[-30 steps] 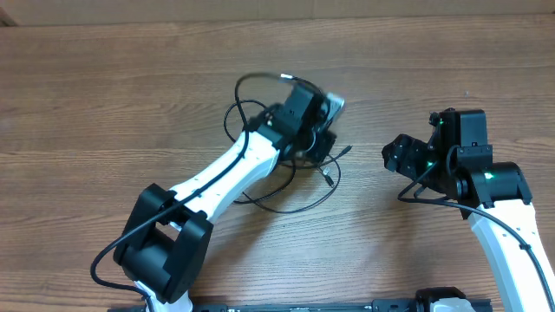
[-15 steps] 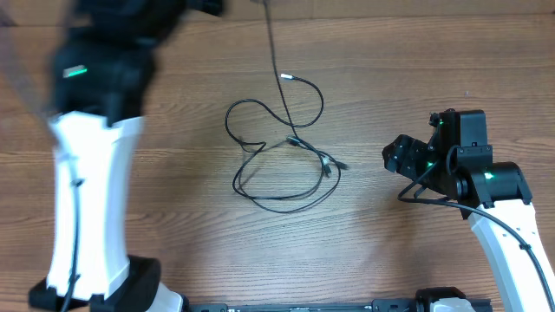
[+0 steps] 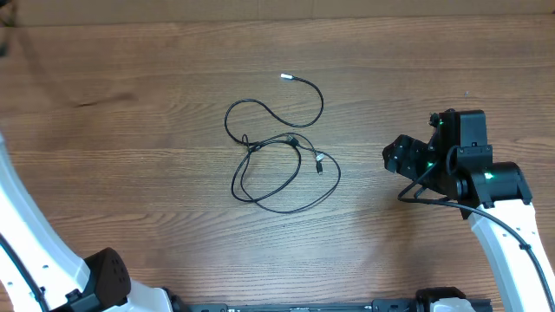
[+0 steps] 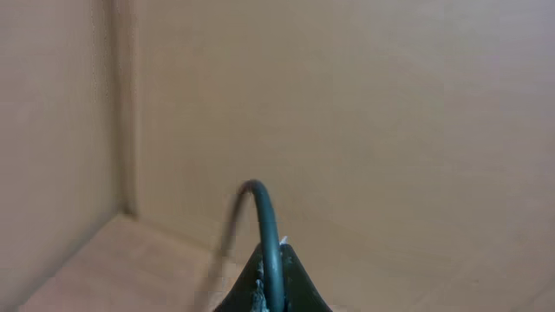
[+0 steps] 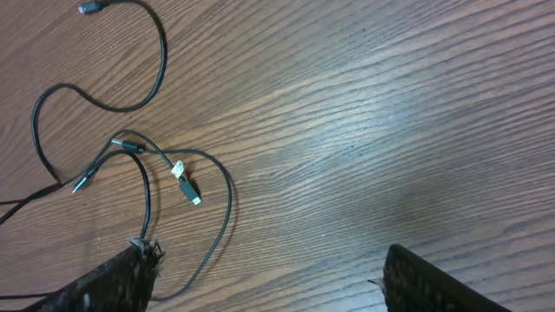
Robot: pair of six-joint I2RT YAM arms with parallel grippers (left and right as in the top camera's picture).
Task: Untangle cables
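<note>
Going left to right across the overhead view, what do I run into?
Left arm, cables, right gripper, right arm.

This looks like a robot lab or test bench rather than a home or shop. A white left arm [image 3: 26, 234] and a white right arm [image 3: 499, 225], both with black joints, rise from the near edge of a wood-grain surface [image 3: 130, 130]. A small green light [image 3: 488, 177] glows on the right one. Thin black cables [image 3: 277, 169] lie loose mid-surface. Plain tan panels [image 4: 347, 104] stand around the bench.
</note>
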